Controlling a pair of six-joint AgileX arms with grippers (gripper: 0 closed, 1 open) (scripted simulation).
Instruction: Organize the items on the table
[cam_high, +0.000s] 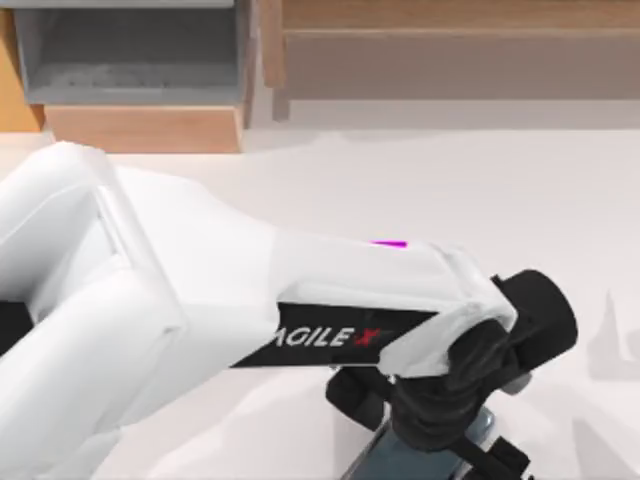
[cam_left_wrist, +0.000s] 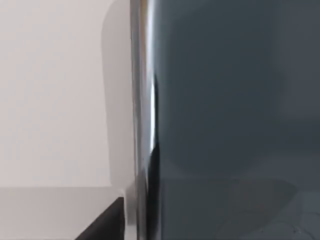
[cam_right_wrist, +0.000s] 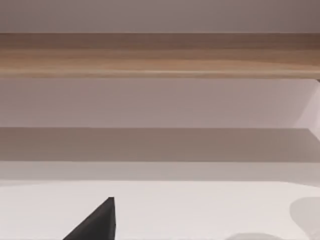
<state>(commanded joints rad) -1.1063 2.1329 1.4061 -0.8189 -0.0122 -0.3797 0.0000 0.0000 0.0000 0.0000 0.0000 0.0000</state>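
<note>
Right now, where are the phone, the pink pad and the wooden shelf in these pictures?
smartphone (cam_left_wrist: 230, 110): left wrist view, on its dark flat face.
magenta pad (cam_high: 390, 243): top view, on the sliver showing above the left arm.
shelf unit (cam_high: 450, 14): top view, on its wooden board at the table's far edge.

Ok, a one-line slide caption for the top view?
Left arm stretches across the white table, its wrist above the dark grey-blue smartphone.

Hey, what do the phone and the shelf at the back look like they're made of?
The smartphone looks like glossy dark grey-blue glass or polished plastic: its rounded edge carries bright streaked reflections. It lies under the left hand near the table's front edge. The shelf unit looks like matte pale wood with faint grain, plus a grey compartment.
</note>
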